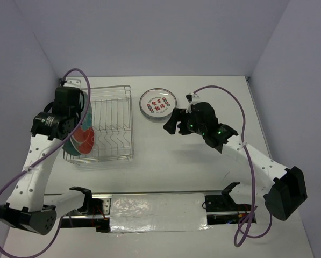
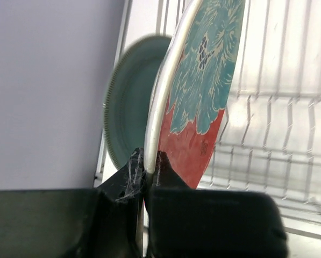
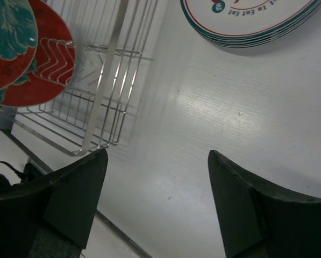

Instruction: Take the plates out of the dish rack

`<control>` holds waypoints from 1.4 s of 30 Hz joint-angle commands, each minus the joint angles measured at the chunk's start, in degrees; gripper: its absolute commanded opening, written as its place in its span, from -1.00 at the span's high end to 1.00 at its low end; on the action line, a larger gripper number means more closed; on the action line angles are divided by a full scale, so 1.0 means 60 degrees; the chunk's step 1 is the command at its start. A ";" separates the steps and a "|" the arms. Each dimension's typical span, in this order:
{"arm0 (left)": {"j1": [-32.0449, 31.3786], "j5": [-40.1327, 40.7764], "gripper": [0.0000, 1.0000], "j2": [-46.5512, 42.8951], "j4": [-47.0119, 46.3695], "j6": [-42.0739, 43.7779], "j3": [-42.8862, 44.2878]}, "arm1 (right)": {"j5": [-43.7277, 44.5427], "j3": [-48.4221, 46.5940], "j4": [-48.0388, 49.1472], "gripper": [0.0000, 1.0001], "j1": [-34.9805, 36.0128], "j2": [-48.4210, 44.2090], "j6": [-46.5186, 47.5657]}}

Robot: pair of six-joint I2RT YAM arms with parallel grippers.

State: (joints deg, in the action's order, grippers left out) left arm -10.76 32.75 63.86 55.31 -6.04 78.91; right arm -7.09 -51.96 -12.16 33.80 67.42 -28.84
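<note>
The left end effector (image 2: pixel 147 161) pinches the rim of the floral plate (image 2: pixel 203 91), which is lifted out of the dish rack (image 1: pixel 113 129) and extends straight ahead of it. The right end effector (image 3: pixel 157 156) is spread and holds nothing.

The floral plate (image 2: pixel 203 97) is red with a large teal flower and pale cream lines, and behind it the plain plate (image 2: pixel 129 107) is dark teal with fine ribs on its rim. The stacked plates (image 1: pixel 157 103) are white with red and green markings and a grey rim. The dish rack (image 1: pixel 109 87) is silver, the table (image 1: pixel 165 161) is white, and the left hand (image 2: pixel 147 164) and the right hand (image 3: pixel 157 158) are black.
</note>
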 commanded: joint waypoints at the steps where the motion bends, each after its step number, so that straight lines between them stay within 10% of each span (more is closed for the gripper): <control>1: -0.0037 0.0490 1.00 -0.1032 -0.1600 -0.0779 0.1420 | -0.0544 -0.0173 0.0809 -0.72 0.0109 -0.0571 0.0046; 3: -0.0052 0.0110 1.00 -0.1646 -0.1995 -0.1189 0.1525 | -0.1481 0.0149 0.1772 -0.99 0.0123 -0.0805 -0.0012; 10: -0.0052 -0.5057 1.00 -0.3493 -0.3694 -0.3120 0.0460 | -0.4544 0.0882 0.5569 -1.00 0.0167 -0.1275 -0.1432; 22: -0.0052 -1.0760 1.00 -0.4681 -0.8513 -0.7750 -0.2883 | -0.3564 0.0677 0.5880 -0.92 0.0255 -0.1846 -0.1434; 25: -0.0037 -1.1361 1.00 -0.4681 -0.9433 -0.8234 -0.3483 | -0.3535 0.0648 0.5733 0.00 0.0226 -0.1788 -0.1404; 26: -0.0051 -1.1449 0.82 -0.4681 -0.9539 -0.8294 -0.3687 | -0.3506 0.0677 0.5791 0.96 0.0240 -0.1817 -0.1477; 31: -0.0052 -1.0646 0.13 -0.4534 -0.7861 -0.7125 -0.3310 | -0.2745 0.0765 0.5310 1.00 0.0168 -0.1862 -0.1623; 32: -0.0052 -1.0354 -0.97 -0.4520 -0.7522 -0.6659 -0.3077 | -0.2642 0.0736 0.5207 1.00 0.0095 -0.1847 -0.1682; 42: -0.0052 -0.2898 -0.99 -0.5001 -0.1982 -0.4312 -0.0614 | -0.0386 0.0882 0.3757 1.00 -0.2614 -0.0853 -0.3631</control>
State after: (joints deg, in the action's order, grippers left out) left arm -11.09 -0.62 37.10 35.83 -37.30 72.73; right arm -15.44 -45.17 3.53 23.18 61.14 -44.93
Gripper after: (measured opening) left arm 0.994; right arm 0.121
